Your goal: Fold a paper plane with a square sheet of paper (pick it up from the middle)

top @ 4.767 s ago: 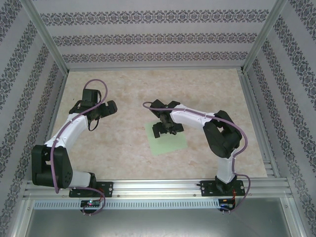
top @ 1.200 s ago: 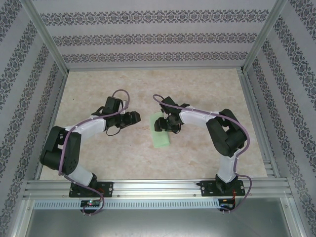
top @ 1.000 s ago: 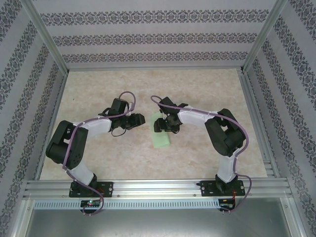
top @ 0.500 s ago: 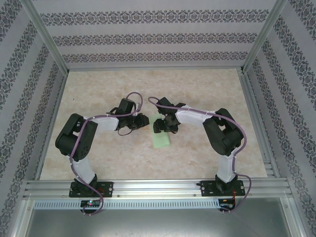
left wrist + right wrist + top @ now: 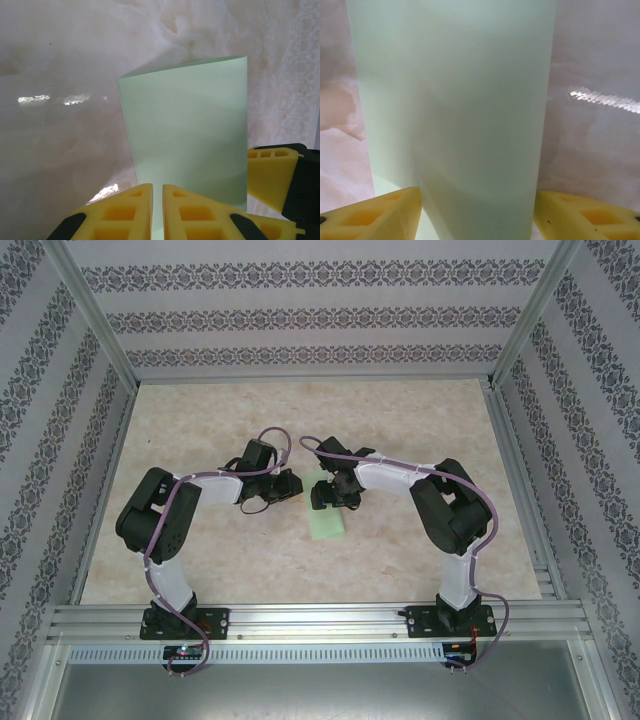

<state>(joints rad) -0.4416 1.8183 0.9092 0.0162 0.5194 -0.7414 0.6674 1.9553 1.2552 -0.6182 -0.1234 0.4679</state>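
Pale green square sheet of paper [image 5: 326, 523], folded in half, lies mid-bench [image 5: 200, 420] btwn both arms. Left end effector [image 5: 156, 192] is all but together, hovering just over sheet's far-left edge. Right end effector [image 5: 477, 197] is spread apart, straddling its middle.

We lose the near edge of the square sheet of paper [image 5: 185, 130] behind the left fingers [image 5: 200, 210]; in the right wrist view it runs off top and bottom.

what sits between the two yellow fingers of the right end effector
The folded pale green sheet of paper spans the gap between the fingers of the right end effector; the right wrist view shows it.
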